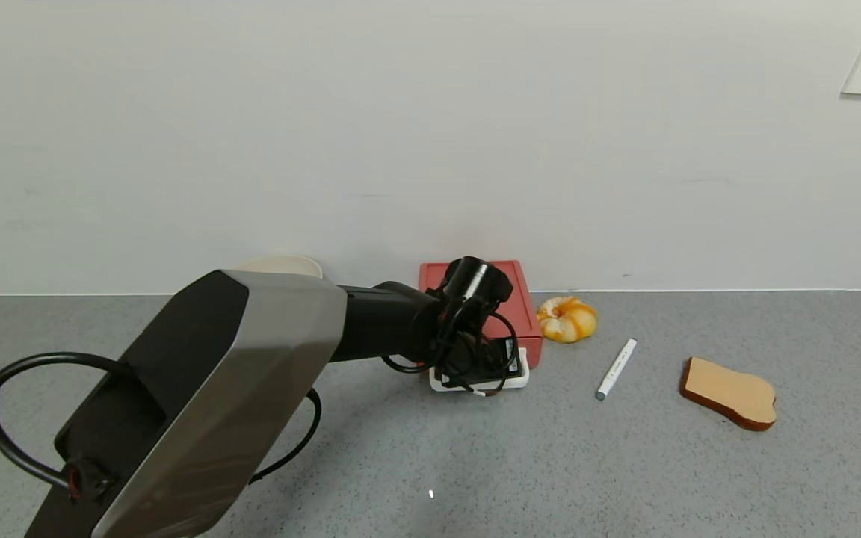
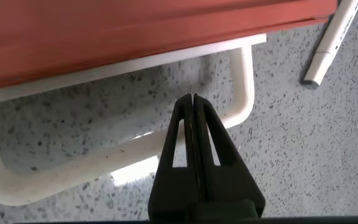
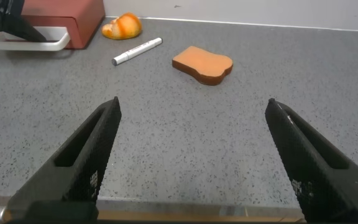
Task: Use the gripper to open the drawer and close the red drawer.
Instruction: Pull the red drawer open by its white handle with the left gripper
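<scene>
Your left gripper sits inside the drawer's handle loop, fingers pressed together.

The flat salmon-red plastic drawer stands against the white wall at the back of the grey speckled counter, its white rectangular loop handle facing you. Your black left gripper has its pincer closed, tips within the loop, gripping nothing. Just right of the drawer lies an orange-and-white bun-shaped toy, then a white marker pen, then a brown toast slice. A beige bowl peeks out behind your arm. Your right gripper hovers well apart, spread wide.
</scene>
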{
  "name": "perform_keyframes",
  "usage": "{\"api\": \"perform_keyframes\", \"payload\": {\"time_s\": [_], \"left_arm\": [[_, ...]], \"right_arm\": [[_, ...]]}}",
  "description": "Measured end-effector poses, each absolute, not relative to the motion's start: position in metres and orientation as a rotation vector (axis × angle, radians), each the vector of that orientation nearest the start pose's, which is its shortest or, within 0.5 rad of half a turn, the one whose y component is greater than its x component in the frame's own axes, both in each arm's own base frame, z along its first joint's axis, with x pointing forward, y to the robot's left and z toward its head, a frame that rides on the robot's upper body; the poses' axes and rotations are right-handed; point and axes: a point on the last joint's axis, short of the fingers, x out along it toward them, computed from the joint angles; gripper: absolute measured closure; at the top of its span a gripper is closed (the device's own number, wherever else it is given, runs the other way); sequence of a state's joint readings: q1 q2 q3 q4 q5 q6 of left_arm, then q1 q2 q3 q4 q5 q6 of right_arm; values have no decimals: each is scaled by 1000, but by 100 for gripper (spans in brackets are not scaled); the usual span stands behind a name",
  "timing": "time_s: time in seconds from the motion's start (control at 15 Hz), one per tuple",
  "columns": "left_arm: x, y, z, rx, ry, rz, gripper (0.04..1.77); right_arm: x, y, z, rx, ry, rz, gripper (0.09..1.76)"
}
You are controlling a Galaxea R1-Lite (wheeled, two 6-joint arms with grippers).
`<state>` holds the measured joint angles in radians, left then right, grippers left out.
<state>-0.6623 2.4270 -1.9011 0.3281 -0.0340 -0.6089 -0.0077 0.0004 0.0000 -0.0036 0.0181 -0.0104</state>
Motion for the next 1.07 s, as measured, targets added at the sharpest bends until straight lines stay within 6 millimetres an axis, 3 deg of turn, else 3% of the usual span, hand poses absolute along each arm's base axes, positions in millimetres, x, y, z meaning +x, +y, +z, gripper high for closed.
{"api": "perform_keyframes", "payload": {"time_s": [1.07], "left_arm": [[347, -301, 97, -304, 1123, -252, 170]], "right_arm": [[-23, 1, 76, -10, -3, 10, 14]]}}
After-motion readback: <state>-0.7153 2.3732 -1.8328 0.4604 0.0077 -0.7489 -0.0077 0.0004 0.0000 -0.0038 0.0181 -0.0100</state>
